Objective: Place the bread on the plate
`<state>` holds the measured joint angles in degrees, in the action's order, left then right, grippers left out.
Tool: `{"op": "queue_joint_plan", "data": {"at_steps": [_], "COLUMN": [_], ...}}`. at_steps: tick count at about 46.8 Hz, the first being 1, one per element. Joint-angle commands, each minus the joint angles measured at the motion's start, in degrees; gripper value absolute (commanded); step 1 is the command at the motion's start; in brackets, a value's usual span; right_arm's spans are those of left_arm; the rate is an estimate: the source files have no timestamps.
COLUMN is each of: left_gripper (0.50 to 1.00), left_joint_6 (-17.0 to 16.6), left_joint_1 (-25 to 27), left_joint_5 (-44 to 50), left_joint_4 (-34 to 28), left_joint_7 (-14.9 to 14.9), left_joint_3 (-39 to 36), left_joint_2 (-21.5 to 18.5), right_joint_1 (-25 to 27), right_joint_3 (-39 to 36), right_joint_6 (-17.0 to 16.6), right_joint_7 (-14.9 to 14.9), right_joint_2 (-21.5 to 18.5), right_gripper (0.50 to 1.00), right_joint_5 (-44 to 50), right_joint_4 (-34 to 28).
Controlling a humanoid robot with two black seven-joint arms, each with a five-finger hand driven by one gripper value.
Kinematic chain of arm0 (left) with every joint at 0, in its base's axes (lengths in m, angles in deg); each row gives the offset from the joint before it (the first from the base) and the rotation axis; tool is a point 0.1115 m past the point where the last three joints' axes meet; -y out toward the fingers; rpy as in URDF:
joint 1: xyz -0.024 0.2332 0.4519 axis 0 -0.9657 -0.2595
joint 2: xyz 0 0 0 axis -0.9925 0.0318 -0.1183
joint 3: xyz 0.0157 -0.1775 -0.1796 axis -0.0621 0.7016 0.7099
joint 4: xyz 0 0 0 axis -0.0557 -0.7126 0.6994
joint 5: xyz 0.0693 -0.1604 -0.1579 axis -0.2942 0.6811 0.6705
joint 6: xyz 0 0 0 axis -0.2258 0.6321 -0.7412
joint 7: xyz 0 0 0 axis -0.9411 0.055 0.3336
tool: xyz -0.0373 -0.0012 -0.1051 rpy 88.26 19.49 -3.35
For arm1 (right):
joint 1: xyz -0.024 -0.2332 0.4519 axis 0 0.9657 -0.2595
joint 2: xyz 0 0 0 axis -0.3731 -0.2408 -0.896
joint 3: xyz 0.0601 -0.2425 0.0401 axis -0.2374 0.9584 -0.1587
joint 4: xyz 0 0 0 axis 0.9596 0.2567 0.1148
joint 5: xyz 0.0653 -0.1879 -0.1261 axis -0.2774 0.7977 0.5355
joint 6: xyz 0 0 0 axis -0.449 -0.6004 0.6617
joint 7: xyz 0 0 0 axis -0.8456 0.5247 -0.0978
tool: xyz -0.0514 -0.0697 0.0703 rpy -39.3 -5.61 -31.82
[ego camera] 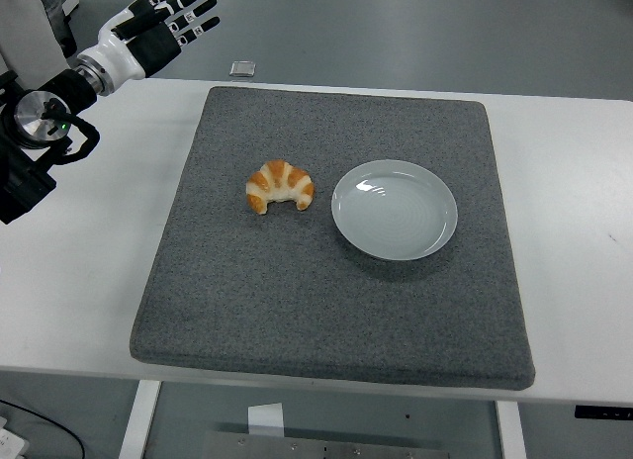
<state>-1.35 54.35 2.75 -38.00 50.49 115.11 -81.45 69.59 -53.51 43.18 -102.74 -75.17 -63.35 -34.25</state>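
Note:
A croissant-shaped bread (279, 186) lies on the grey mat (326, 311), left of centre. Just to its right sits an empty pale round plate (395, 210), a small gap apart from the bread. My left hand (168, 19) hovers high at the far left corner, beyond the mat's back edge, with its fingers spread and holding nothing. It is well away from the bread. The right arm does not show.
The mat covers most of the white table (89, 271). A small shiny object (242, 68) lies at the table's far edge behind the mat. Bare table shows at both sides of the mat.

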Motion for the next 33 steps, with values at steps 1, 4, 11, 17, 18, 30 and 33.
{"op": "queue_joint_plan", "data": {"at_steps": [1,4,11,17,18,30,33], "left_gripper": [0.996,0.996,0.996,0.996,0.996,0.996,0.996], "left_joint_6": [0.1,0.8,1.1,1.0,0.8,-0.7,-2.4], "left_joint_1": [0.1,0.2,2.5,4.7,4.9,10.7,13.8], "left_joint_5": [-0.2,-0.6,-8.2,-19.9,-21.2,-26.0,-27.3], "left_joint_4": [0.0,-0.4,-2.1,-5.7,-6.8,-20.2,-23.5], "left_joint_7": [0.0,0.0,0.1,0.5,0.7,1.8,1.8], "left_joint_3": [-0.4,-0.7,-0.9,-0.9,-0.9,-9.9,-15.0], "left_joint_2": [-0.2,-0.4,-1.6,-5.2,-6.0,-14.9,-17.1], "right_joint_1": [0.0,0.0,0.0,0.0,0.0,0.0,0.0], "right_joint_3": [0.0,-0.1,-0.1,-0.1,0.0,0.0,0.0], "right_joint_6": [0.0,0.0,0.0,0.0,0.0,0.1,0.0], "right_joint_7": [0.0,0.0,0.0,0.0,0.0,0.0,0.0], "right_joint_2": [0.0,0.0,0.0,0.0,0.0,0.0,0.0], "right_gripper": [0.932,0.932,0.932,0.932,0.932,0.932,0.932], "right_joint_5": [0.0,0.0,0.0,0.0,0.0,0.0,0.0], "right_joint_4": [0.0,0.0,0.0,0.0,0.0,0.0,0.0]}}
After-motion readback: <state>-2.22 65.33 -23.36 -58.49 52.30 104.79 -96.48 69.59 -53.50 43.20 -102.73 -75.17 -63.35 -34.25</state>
